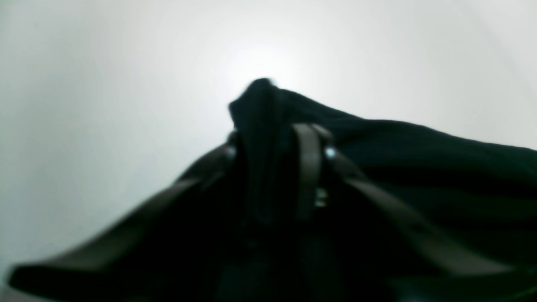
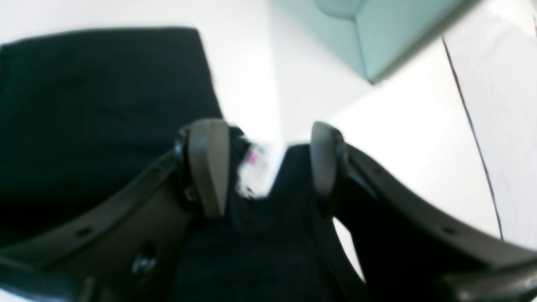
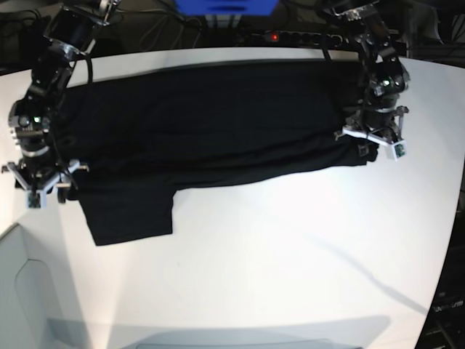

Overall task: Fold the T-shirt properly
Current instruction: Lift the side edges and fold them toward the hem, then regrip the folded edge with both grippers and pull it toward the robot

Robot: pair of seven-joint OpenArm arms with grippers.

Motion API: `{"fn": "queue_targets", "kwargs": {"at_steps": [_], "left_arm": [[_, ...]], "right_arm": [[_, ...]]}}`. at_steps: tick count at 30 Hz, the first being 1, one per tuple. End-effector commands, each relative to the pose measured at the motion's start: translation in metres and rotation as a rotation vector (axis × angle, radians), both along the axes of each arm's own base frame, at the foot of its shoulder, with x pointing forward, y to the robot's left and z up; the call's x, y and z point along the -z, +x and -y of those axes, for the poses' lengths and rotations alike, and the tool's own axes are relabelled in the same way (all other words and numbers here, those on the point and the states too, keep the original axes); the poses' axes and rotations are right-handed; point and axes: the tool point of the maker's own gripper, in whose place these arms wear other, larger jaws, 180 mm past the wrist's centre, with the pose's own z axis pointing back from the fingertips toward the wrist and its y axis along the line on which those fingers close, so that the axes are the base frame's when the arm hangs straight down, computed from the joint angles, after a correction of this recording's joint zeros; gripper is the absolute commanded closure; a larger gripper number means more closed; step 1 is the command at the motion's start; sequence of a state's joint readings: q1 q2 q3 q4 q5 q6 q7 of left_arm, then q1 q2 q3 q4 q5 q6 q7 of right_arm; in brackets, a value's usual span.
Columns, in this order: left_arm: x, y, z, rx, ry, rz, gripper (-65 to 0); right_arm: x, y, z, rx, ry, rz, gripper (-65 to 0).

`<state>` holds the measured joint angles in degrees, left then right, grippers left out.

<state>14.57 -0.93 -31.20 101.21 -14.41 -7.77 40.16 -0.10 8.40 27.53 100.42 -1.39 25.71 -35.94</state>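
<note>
On the white bench (image 3: 276, 247), the black T-shirt (image 3: 211, 123) lay spread in a long band across the far half, folded lengthwise, with one sleeve (image 3: 129, 214) sticking out toward the near side at the left end. At the far left of the base view the right arm reached down from the back edge, its right gripper (image 3: 40, 182) at the shirt's left edge. In the right wrist view its jaws stood apart with black cloth and a white label (image 2: 258, 170) loose between them, not pinched. Behind the bench ran dark cables and a power strip (image 3: 290, 36), with a blue box (image 3: 229, 7) at the back. At the right end the left arm bent down over the shirt's edge; the left gripper (image 3: 374, 138) had a bunched ridge of fabric between its partly parted jaws, though blur hid whether they pressed it. The near half of the bench lay bare and bright.
</note>
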Motion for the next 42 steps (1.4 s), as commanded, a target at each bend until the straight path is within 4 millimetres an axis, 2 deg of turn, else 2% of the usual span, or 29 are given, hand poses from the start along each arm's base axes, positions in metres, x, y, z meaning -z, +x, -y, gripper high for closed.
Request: {"fn": "queue_targets", "kwargs": {"at_steps": [1, 7, 10, 13, 17, 28, 34, 39, 42], "left_arm": [[-0.015, 0.007, -0.002, 0.003, 0.020, 0.052, -22.6], [-0.019, 0.009, -0.003, -0.002, 0.024, 0.066, -24.0], [-0.019, 0.008, -0.006, -0.005, 0.028, 0.064, -24.0], [-0.027, -0.001, -0.027, -0.073, 0.046, 0.076, -24.2], [-0.031, -0.003, -0.040, -0.103, 0.058, 0.086, -24.2], [-0.042, 0.014, -0.038, -0.105, 0.048, 0.130, -24.2], [-0.021, 0.017, -0.038, -0.116, 0.008, 0.092, -24.2], [-0.019, 0.021, -0.034, -0.107, 0.000, 0.093, -24.2], [-0.011, 0.023, -0.030, -0.095, -0.014, 0.074, -24.2]], "right_arm": [[-0.020, 0.007, 0.004, -0.010, -0.025, 0.059, -32.4], [-0.024, 0.014, -0.001, -0.010, -0.011, 0.079, -32.6], [-0.022, 0.017, -0.012, -0.043, -0.009, 0.071, -32.6], [-0.020, 0.018, -0.017, -0.057, -0.009, 0.067, -32.6], [-0.017, 0.018, -0.022, -0.056, 0.010, 0.067, -32.6], [-0.016, 0.018, -0.027, -0.058, 0.024, 0.070, -32.5], [-0.014, 0.018, -0.028, -0.058, 0.024, 0.065, -32.5], [-0.015, 0.017, -0.026, -0.058, 0.017, 0.064, -32.5], [-0.015, 0.018, -0.026, -0.058, 0.016, 0.065, -32.5]]}}
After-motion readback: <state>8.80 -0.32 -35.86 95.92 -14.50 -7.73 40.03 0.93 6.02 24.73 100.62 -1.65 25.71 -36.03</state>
